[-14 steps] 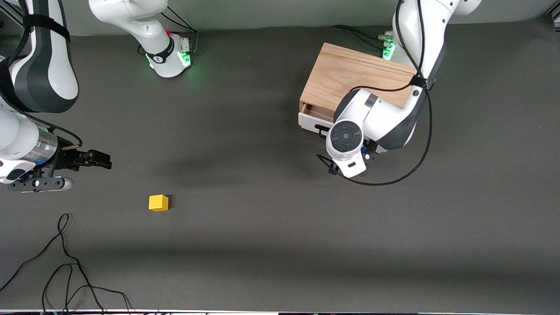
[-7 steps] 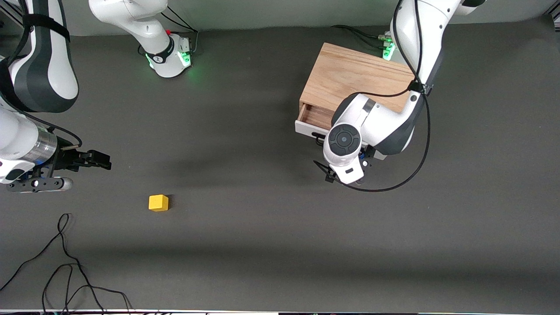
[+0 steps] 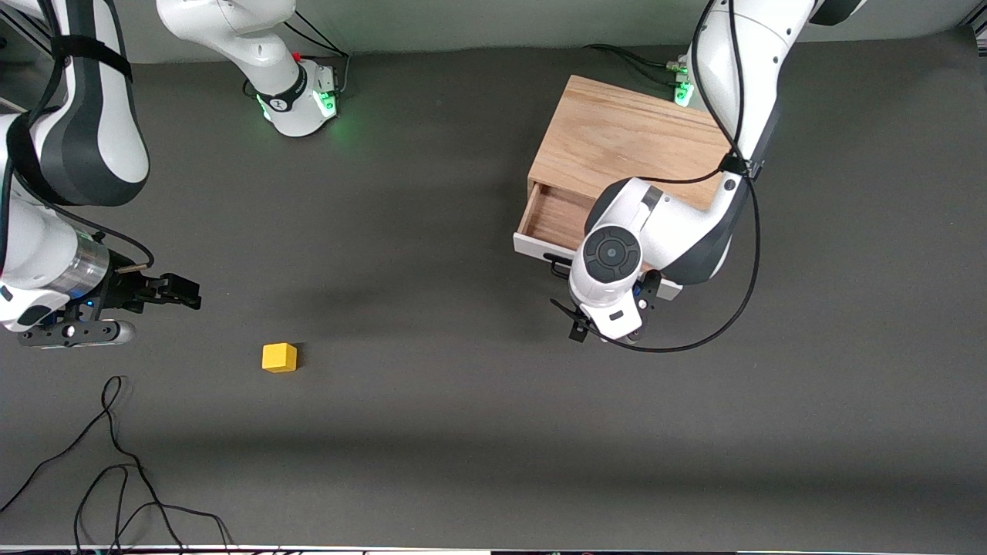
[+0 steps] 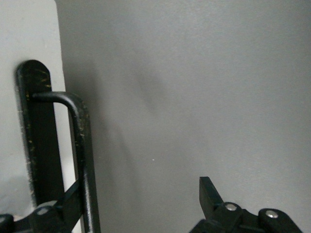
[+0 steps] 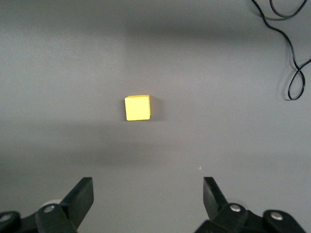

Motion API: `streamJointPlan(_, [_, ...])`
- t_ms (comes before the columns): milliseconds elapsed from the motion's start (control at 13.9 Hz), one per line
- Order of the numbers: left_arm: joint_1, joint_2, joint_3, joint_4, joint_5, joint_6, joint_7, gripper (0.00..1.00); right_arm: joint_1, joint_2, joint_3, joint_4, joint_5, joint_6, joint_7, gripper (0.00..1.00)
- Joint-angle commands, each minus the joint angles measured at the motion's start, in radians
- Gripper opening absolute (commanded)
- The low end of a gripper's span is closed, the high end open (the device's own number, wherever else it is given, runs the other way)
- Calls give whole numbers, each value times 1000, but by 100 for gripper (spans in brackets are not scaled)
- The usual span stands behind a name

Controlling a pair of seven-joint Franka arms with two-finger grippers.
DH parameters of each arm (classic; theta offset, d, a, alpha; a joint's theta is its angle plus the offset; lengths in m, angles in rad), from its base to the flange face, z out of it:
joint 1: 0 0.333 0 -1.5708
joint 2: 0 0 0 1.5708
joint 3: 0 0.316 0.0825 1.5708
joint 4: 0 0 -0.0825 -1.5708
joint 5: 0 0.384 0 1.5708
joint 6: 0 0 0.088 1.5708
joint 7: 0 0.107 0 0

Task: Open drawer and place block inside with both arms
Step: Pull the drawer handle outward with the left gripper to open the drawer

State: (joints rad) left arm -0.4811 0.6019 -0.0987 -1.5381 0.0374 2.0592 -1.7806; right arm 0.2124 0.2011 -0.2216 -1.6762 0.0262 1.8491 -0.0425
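Jaws: left gripper wide apart, one finger hooked on the drawer handle, not clamped | right gripper wide apart, holds nothing, over bare table near the block | drawer part way open | block on the table toward the right arm's end, well apart from the drawer | left to do: pick up block, put it inside.

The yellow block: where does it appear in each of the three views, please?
Front view: the block lies on the grey table, toward the right arm's end.
Left wrist view: not in it.
Right wrist view: the block is near the middle, ahead of the open fingers.
Shared landmark: the loose black cable.
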Motion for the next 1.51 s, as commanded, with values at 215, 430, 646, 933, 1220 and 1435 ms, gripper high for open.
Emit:
streamJointPlan(215, [-1,91,5,141,33,107,-5,100,-2,4,-1,0,1,13,-22,100])
streamJointPlan(430, [-1,96,5,150,45,143,-5,100,-1,3,1,0,6,12,-46,100])
streamJointPlan(646, [-1,96,5,151,50,177,-5,100,-5,3,-7,1,9,10,-57,100])
streamJointPlan(933, [1,87,5,185,79,180,10,100,-5,3,-7,3,11,6,-56,100])
streamJointPlan(1220, [48,4,4,210,101,81,159,100,-4,8,-7,3,12,5,-54,100])
streamJointPlan(1435, [114,-115,-3,207,84,-89,414,100,-2,50,-5,3,14,51,-56,100])
